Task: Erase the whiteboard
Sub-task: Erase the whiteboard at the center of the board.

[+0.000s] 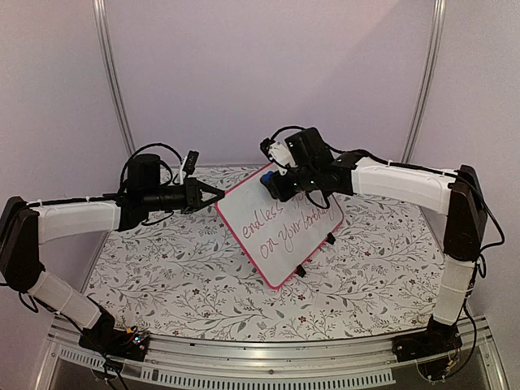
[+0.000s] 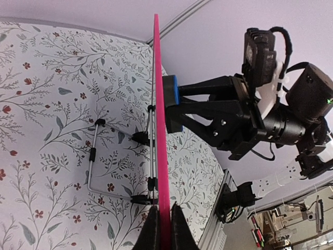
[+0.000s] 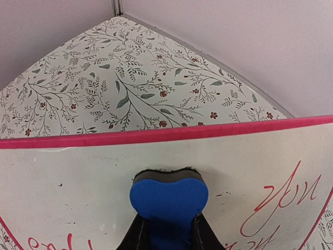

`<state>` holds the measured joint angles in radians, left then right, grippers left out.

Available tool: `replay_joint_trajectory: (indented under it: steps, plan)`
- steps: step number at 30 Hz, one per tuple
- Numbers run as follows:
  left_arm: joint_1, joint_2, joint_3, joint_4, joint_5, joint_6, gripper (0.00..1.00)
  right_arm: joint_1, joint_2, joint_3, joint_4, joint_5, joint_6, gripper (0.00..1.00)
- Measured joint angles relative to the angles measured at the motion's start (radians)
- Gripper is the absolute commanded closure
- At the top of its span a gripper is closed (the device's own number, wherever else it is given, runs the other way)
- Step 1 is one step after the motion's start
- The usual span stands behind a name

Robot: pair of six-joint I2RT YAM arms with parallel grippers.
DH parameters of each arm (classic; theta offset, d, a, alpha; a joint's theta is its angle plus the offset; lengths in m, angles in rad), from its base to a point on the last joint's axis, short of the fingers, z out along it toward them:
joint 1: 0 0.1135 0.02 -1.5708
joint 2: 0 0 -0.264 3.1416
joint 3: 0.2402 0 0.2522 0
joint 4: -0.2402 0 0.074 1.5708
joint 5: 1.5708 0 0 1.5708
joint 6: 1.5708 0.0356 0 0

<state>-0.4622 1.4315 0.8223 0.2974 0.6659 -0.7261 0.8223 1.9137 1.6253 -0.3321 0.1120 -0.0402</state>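
My right claw [image 3: 167,235], clamped on the blue eraser [image 3: 168,199], presses the whiteboard [image 3: 78,179] just under its top edge; the red writing [image 3: 285,200] lies below, toward my wrist; my left claw [image 2: 165,229] pinches the board's edge.

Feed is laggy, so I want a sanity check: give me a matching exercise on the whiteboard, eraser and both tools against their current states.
1 whiteboard
2 eraser
3 left tool
4 right tool

A shut on the board's pink edge
B blue, pressed against the board face
C shut on the eraser
D bears red writing

Pairs: 1-D, 2-B, 3-A, 4-C
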Motion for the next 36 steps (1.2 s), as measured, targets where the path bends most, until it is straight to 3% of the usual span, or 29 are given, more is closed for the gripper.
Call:
replay_joint_trajectory:
  steps: [22, 36]
  plan:
    - [0.0, 0.0, 0.0, 0.003, 0.005, 0.0, 1.0, -0.005, -0.102, -0.22, 0.034, 0.002, 0.025, 0.97]
    - [-0.002, 0.0, 0.0, 0.005, 0.008, 0.001, 1.0, -0.005, -0.109, -0.209, 0.002, 0.006, 0.025, 0.97]
